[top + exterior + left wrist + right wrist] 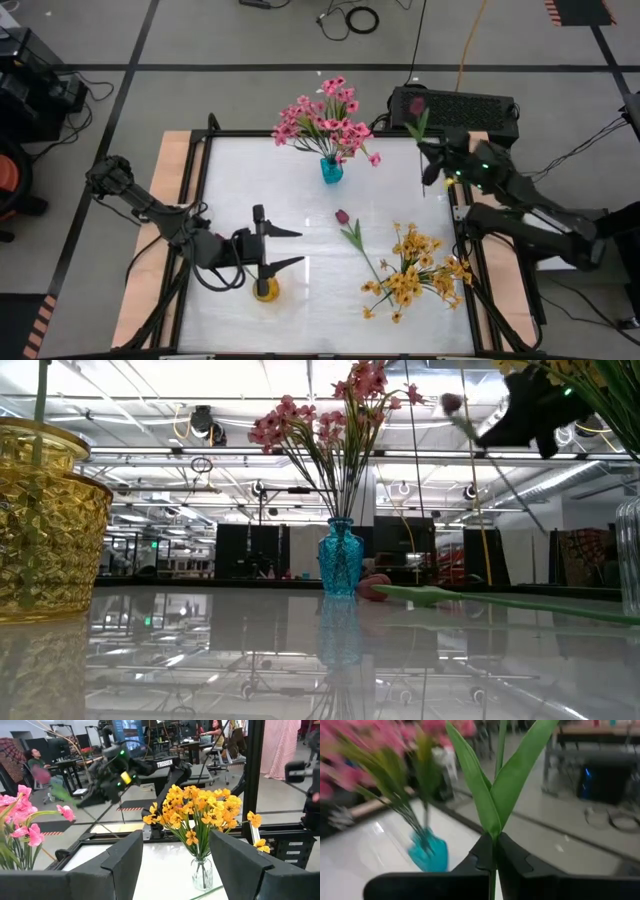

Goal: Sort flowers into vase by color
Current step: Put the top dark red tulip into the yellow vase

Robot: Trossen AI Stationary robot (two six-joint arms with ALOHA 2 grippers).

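High view: right end effector (432, 150) clenched a tulip stem (417, 122) above the counter's (240, 180) far right edge.
Left end effector (283, 248) hung released over the yellow vase (265, 290); another tulip (352, 233) lay mid-counter, open surface around it.

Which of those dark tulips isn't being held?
The tulip lying flat on the table, between the blue vase and the yellow flowers. The other tulip is clamped in the right gripper.

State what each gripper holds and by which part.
The right gripper is shut on a tulip, gripping its stem just below the leaves. The left gripper, open above the yellow vase, holds nothing.
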